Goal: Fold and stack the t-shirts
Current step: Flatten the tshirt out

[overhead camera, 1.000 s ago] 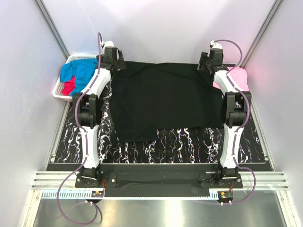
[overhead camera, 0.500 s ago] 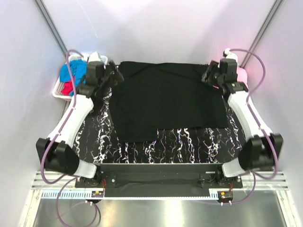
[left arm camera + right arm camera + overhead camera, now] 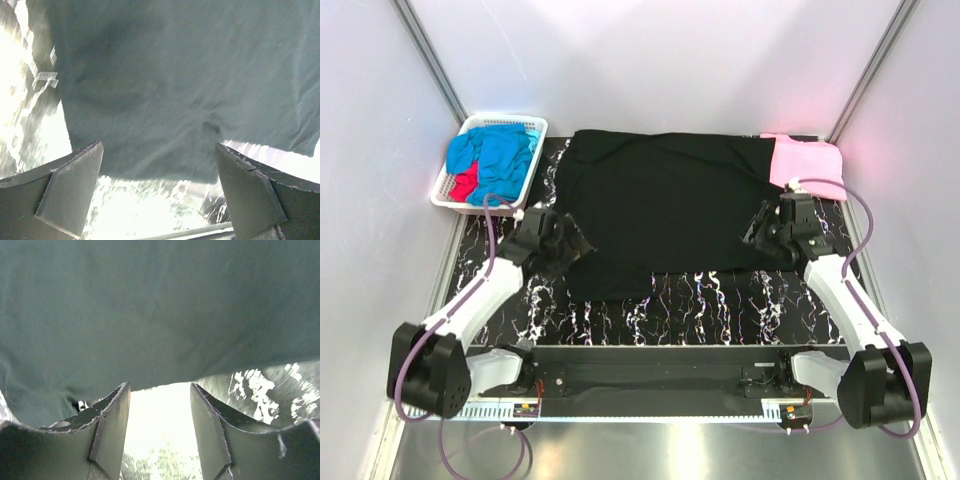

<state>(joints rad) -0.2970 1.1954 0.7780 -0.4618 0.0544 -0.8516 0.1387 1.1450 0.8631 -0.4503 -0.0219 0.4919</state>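
Marbled black table (image 3: 700,300) carries the black t-shirt (image 3: 665,205), spread flat. We see the left gripper (image 3: 563,243) at its left edge and the right gripper (image 3: 760,226) at its right edge, both with fingers apart, gripping nothing. We find the pink t-shirt (image 3: 807,165) just beyond, far right.

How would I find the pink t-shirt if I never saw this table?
Start at the big black t-shirt spread over the marbled table. At its far right corner lies the pink t-shirt. It is the only pink cloth; the blue t-shirt and red t-shirt sit in the white basket far left.
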